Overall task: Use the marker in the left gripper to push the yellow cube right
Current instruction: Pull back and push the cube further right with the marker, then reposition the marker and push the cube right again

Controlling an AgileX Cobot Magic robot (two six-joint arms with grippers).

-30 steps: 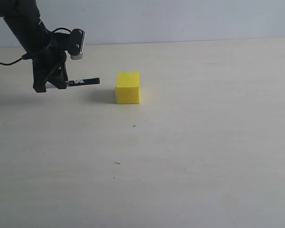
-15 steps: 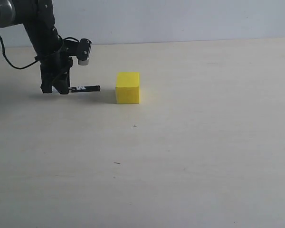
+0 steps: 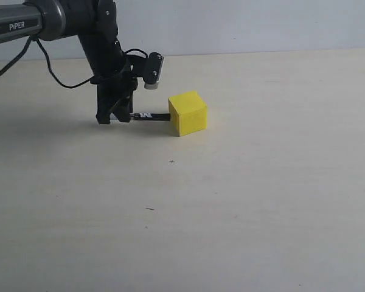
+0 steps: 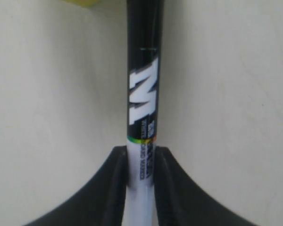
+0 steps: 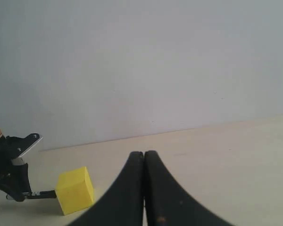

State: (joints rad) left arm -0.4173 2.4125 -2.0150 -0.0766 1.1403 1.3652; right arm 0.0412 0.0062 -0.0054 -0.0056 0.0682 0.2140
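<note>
Rightward since half a second ago: the left gripper (image 3: 115, 113) has travelled toward the middle of the table (image 3: 243, 219), and the yellow cube (image 3: 188, 113) has slid right and turned a little, one vertical edge now facing the camera.

Exterior view: the cube is plain bright yellow, matte and sharp-edged, sitting flat on the pale table. The marker (image 3: 151, 115) lies level just above the surface, and its black end meets the cube's left face low down. The gripper's jaws are clamped on the marker's other end. Bare table stretches right of the cube and toward the camera; the far edge, against the wall (image 3: 261, 24), lies well behind it. One cube, one marker and one arm, marked "PiPER" (image 3: 17, 26), show here.

Left wrist view: the two black fingers (image 4: 108, 188) pinch the marker's white barrel (image 4: 142, 183). The black cap with a large white letter runs on to a sliver of yellow at the frame's border (image 4: 82, 3). Pale table lies on both sides.

Right wrist view: the right gripper (image 5: 144, 155) has its jaws pressed together with nothing between them. Well away from it, the cube (image 5: 75, 190) sits on the table with the marker's tip (image 5: 45, 193) at its side and the left gripper (image 5: 12, 181) behind that.
</note>
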